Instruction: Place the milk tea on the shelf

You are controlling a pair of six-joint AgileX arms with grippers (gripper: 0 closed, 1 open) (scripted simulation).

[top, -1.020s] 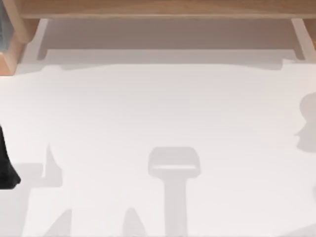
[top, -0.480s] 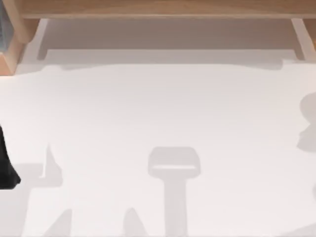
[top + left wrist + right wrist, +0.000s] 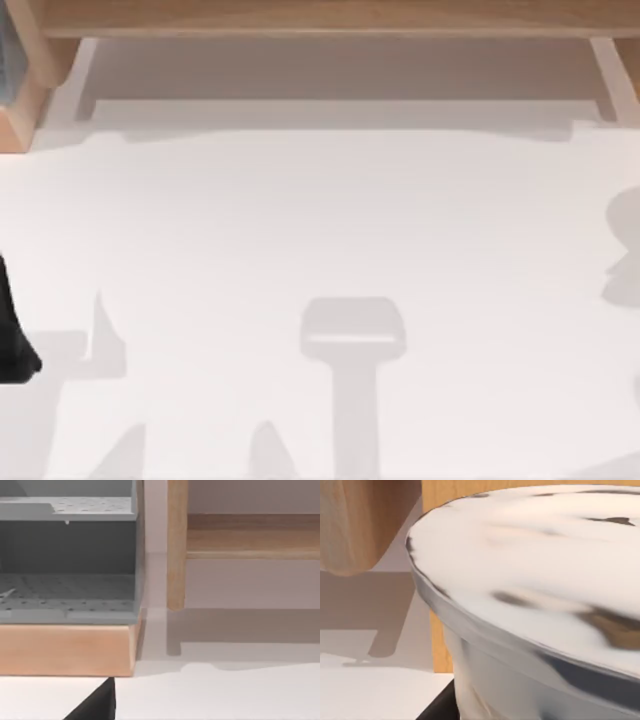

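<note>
- The round clear cup of milk tea [image 3: 530,605], pale on top with dark flecks, sits right up against the right wrist camera, with the light-brown wooden shelf [image 3: 320,18] just behind it.
- Right arm's fingers: cannot tell how wide, or whether they grip the cup.
- Risk, I'd say: the cup clips a wooden side post [image 3: 365,525] and tips, spilling.
- Left arm [image 3: 12,330] is parked at the table's left edge, facing a grey perforated rack [image 3: 67,560]; its tiers look bare.

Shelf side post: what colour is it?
Light-brown wood, the shelf post clearest in the left wrist view.
</note>
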